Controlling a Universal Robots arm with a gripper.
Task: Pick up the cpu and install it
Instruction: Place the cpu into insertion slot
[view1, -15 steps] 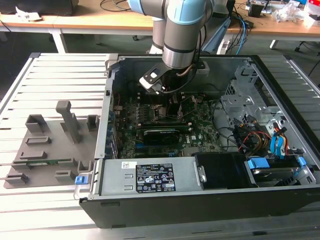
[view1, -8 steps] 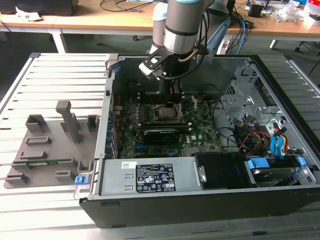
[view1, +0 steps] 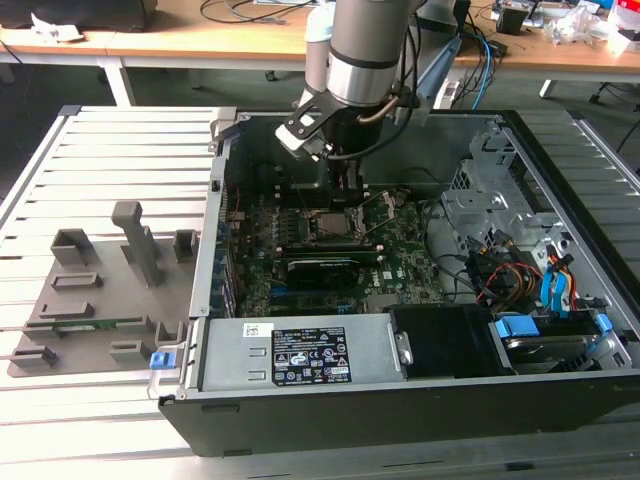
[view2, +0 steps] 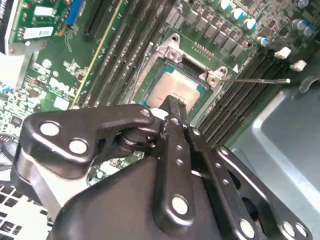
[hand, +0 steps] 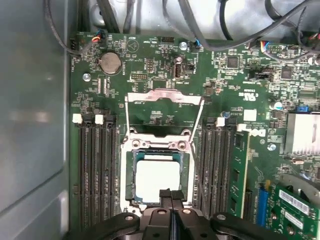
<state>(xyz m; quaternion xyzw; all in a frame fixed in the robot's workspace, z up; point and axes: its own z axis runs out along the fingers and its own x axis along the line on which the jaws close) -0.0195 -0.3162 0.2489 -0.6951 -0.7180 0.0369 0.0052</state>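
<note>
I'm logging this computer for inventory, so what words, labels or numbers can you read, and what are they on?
White sticker on the grey metal box: print too small to read.
White lettering on the green motherboard: too small to read.
White label on the green expansion card: unreadable.
Pale silver square cpu: no readable marking.

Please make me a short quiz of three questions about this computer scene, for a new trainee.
1. True or false: the cpu lies inside the socket.
2. The socket's metal cover plate is: A) closed over the cpu, B) flipped open, C) taken off the board.
3. Fill in (middle or edge): the gripper has its tips at the cpu's ____.
Key: 1 true; 2 B; 3 edge.
</note>
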